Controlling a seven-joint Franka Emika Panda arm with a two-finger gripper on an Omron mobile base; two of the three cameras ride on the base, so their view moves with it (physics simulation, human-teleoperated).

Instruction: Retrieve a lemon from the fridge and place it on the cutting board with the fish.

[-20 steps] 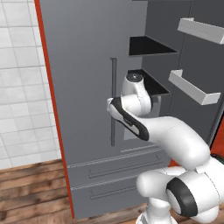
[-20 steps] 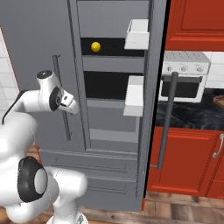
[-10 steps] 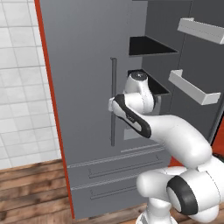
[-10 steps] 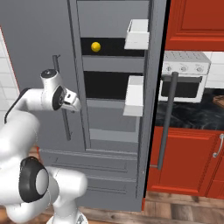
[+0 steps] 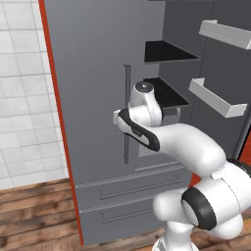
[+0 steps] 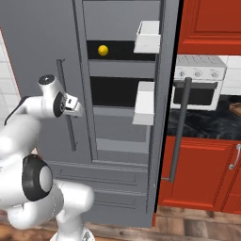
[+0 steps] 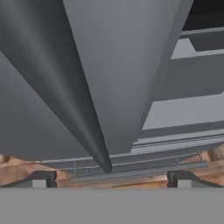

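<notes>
Now the gripper (image 6: 75,107), jaws spread wide and empty, is still in front of the closed left door of the fridge (image 6: 117,155), by its handle. The lemon (image 6: 103,50) sits alone on the upper black shelf, above and well apart from the hand. Next, I judge, comes a reach up and in.

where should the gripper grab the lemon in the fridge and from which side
Grip the lemon across its round middle, coming straight in from the fridge's open front. It sits alone on the upper black shelf, so a level approach probably fits best. The gripper is open.
</notes>
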